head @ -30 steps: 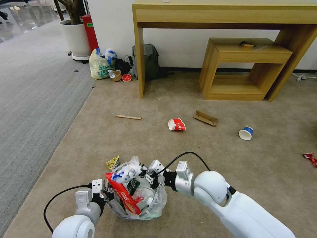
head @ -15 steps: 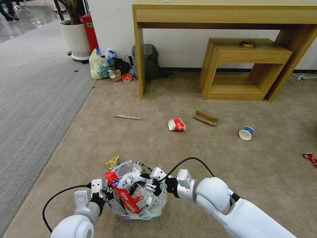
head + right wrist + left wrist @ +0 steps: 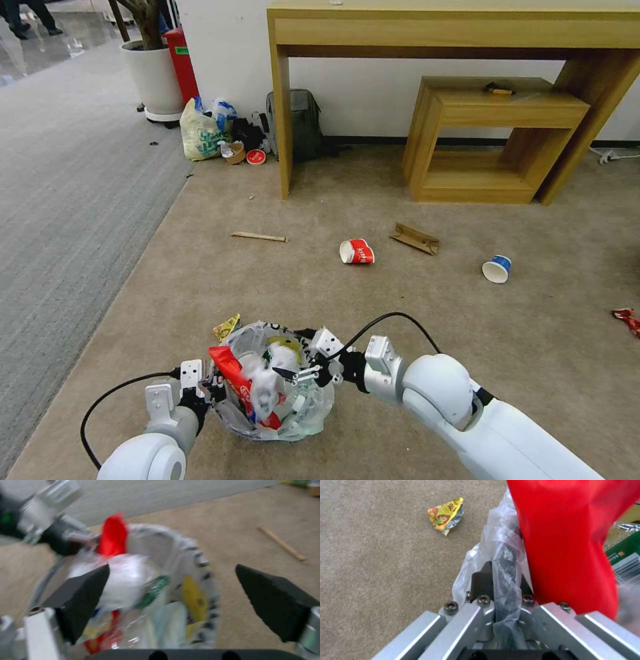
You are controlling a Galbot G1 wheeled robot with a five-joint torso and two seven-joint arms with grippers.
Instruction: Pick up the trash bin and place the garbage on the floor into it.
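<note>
The trash bin (image 3: 280,393), bag-lined and stuffed with a red wrapper (image 3: 241,387) and white crumpled paper (image 3: 263,387), is gripped at its rim by the left hand (image 3: 212,390); the right hand (image 3: 293,373) is spread wide just above it.

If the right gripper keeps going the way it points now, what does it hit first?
Most likely the white crumpled wad on top of the trash bin; the open right gripper aims across the bin's mouth, though depth is unclear.
</note>
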